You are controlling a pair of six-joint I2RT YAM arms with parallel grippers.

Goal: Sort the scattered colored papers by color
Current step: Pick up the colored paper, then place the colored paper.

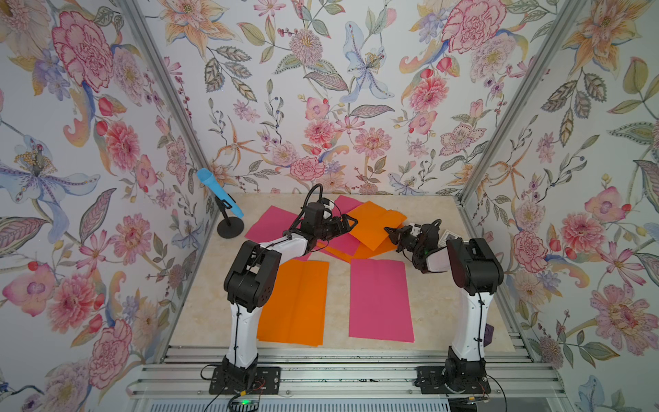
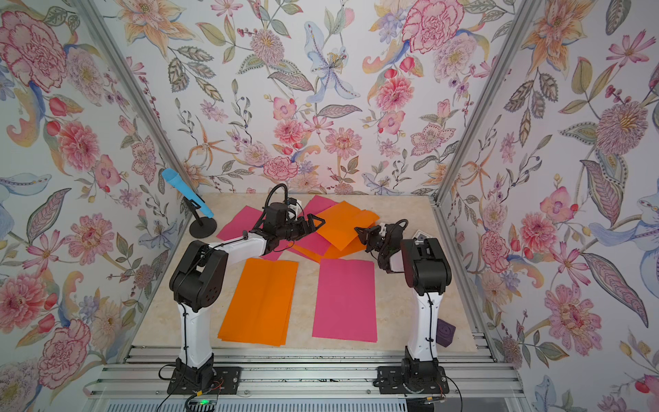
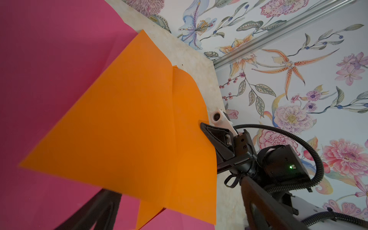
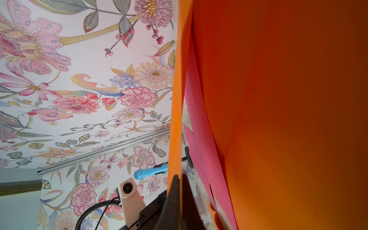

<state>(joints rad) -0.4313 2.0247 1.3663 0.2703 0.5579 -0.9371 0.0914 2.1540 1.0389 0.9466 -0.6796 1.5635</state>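
One orange sheet (image 1: 374,228) clamped in right pincer (image 1: 388,231) | left pincer (image 1: 348,224) apart | marbled tabletop (image 1: 438,303) | floral walls (image 1: 321,107)

Both top views are bright and evenly lit by soft light that seems to come from overhead. There is no glare and only faint shadows on the pale marbled tabletop (image 1: 435,296), while the wide lens bows the silver metal corner posts (image 1: 167,96) and stretches the flowered wallpaper (image 1: 321,89) toward the edges. In the left wrist view a bright orange paper sheet (image 3: 129,123) is crisp at its middle but blurred along its near edge, and the hot pink paper sheet (image 3: 49,69) behind it sinks into dim shade. In the right wrist view the wallpaper is sharp, but an orange paper surface (image 4: 288,119) close against the lens is unfocused and darkens to rust.
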